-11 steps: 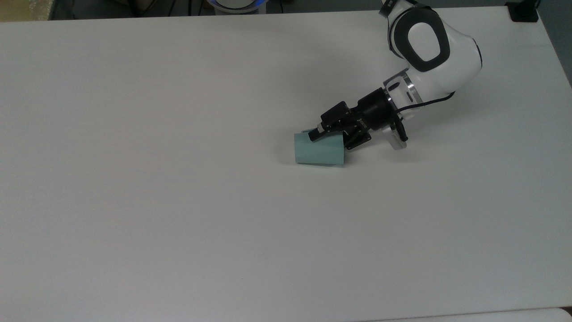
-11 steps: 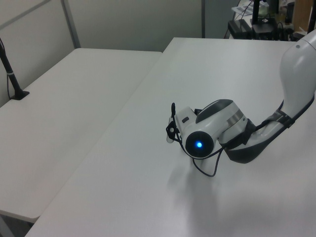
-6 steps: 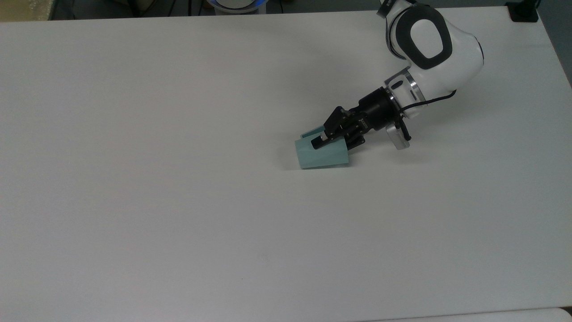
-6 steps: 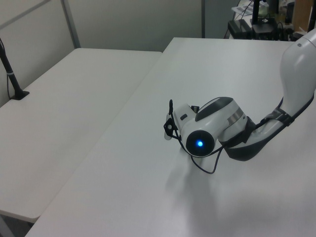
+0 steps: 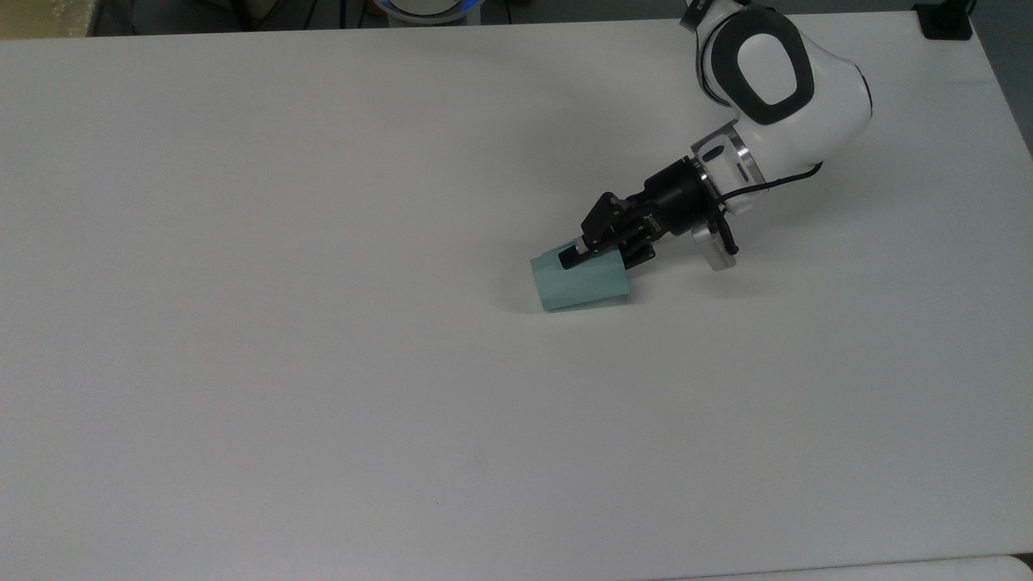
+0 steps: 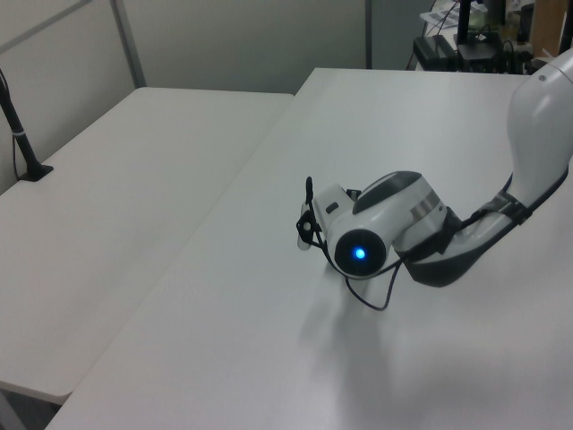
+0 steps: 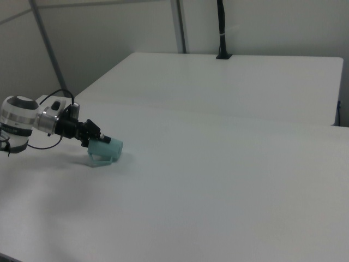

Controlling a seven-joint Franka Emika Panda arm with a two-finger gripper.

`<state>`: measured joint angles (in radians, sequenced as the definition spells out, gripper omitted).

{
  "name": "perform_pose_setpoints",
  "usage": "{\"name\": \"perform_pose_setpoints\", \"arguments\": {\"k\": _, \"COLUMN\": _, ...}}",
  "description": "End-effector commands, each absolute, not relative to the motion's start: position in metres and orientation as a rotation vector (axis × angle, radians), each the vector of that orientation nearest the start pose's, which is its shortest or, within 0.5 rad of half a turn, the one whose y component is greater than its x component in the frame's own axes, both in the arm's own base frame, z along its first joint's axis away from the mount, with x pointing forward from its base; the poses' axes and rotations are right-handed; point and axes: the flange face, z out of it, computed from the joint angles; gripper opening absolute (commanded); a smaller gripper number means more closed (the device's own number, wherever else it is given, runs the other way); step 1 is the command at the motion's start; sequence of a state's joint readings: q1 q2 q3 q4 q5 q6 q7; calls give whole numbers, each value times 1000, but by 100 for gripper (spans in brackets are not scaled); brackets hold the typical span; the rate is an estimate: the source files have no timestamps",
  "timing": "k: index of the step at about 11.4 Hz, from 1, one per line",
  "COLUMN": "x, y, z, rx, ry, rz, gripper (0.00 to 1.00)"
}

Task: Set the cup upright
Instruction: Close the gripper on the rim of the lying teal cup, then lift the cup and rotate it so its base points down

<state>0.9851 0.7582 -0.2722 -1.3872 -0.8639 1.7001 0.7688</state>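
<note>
While tilted, cup [image 5: 579,282] in end effector [image 5: 583,252].

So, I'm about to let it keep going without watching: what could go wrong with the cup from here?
The gripper holds the cup only at its rim end, so it could slip or pivot out as the arm turns it. The cup is tilted off the table, handle down; that handle may catch on the surface. If released before the base sits flat, it would likely tip back over.

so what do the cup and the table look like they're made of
The cup looks like matte plastic: flat pale teal facets with sharp edges and no gloss, though painted ceramic can't be ruled out. The table looks like smooth white laminate or coated board, with an even surface, soft shadows and no visible grain.
</note>
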Motion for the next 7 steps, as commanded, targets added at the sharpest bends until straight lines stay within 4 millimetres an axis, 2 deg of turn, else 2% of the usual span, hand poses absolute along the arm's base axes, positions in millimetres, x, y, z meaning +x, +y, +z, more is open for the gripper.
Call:
{"name": "perform_pose_setpoints", "arguments": {"k": 1, "x": 558, "y": 418, "z": 316, "rx": 2230, "ry": 266, "rz": 421, "gripper": 0}}
{"name": "perform_pose_setpoints", "arguments": {"k": 3, "x": 565, "y": 406, "z": 327, "rx": 2278, "ry": 232, "rz": 396, "gripper": 0}}
{"name": "perform_pose_setpoints", "arguments": {"k": 6, "x": 579, "y": 377, "z": 376, "rx": 2412, "ry": 111, "rz": 370, "gripper": 0}}
{"name": "perform_pose_setpoints", "arguments": {"k": 7, "x": 583, "y": 359, "z": 399, "rx": 2476, "ry": 57, "rz": 343, "gripper": 0}}
